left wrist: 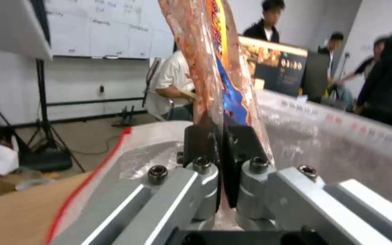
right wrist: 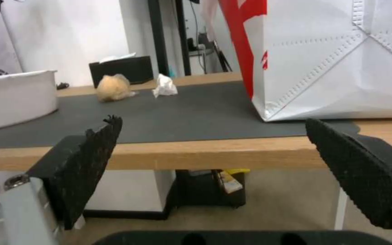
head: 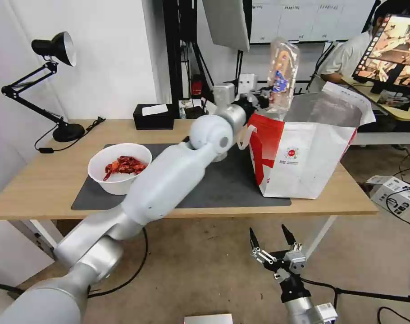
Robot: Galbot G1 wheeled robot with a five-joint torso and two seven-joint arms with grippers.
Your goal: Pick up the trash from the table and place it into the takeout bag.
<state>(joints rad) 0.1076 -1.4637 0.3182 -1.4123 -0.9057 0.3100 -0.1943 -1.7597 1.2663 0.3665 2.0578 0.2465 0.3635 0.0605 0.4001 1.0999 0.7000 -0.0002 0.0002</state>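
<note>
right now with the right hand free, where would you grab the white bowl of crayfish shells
Probably the bowl's near rim, pinched from above with one finger inside: the wall looks too wide to span, and the shells sit heaped at the centre. The open right hand hangs below the table edge.

Bowl [head: 119, 167] left on mat [head: 223, 184], bag [head: 304, 153] right, tissue box [head: 153, 117] behind

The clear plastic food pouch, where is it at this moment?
In the head view the clear plastic food pouch stands upright in the left end effector, above the takeout bag's open left rim, at the table's right.
</note>
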